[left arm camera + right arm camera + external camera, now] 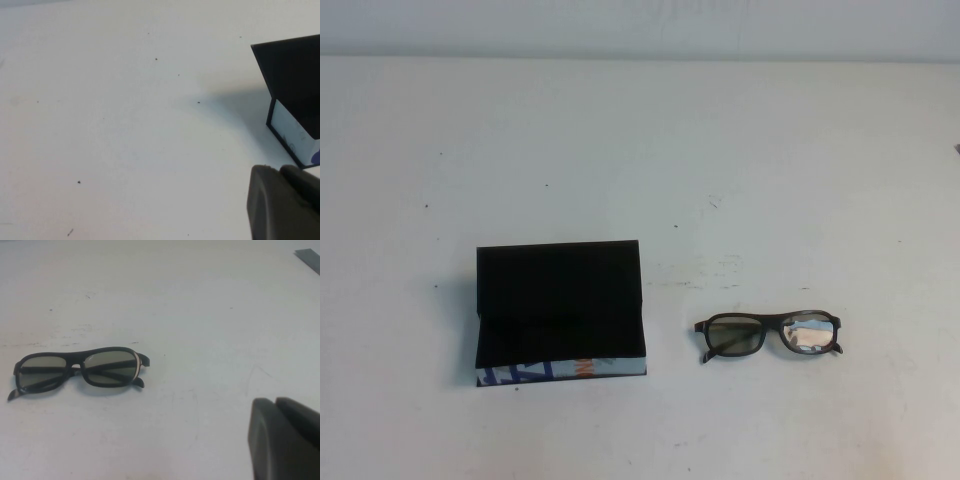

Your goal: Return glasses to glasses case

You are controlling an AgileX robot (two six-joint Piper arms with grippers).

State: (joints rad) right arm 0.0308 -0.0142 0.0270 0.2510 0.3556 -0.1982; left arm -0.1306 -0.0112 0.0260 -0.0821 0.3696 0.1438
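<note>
Black card box, the glasses case [560, 310], sits left of centre in the high view, in the lower half of the frame. Lid flap stands up and back, dark lining showing inside; the near front edge carries blue-and-white print with a small orange mark. Nothing visible inside it against the black lining.

White table [640, 150] carries both things; surface matte, dotted with a few dark specks and faint scuff marks between the case and the spectacles.

Right of the case, clearly apart from it and at roughly the same height in the frame, lie the glasses [769, 336]. Dark thick frame, rectangular lenses, the right-hand lens catching a bright reflection. Temples folded in behind the front, tips poking out at both ends. They rest flat on the table, outside the case.

Neither arm appears in the high view.

Left wrist view: left tool [285, 202] shows as a dark bulk in the lower right corner, above bare table, with one corner of the case at the right edge of the frame. Its jaws are closed on nothing.

Right wrist view: right tool [285, 440] sits in the lower right corner, closed, gripping nothing. The glasses lie at mid-left of that frame, well clear of it.
</note>
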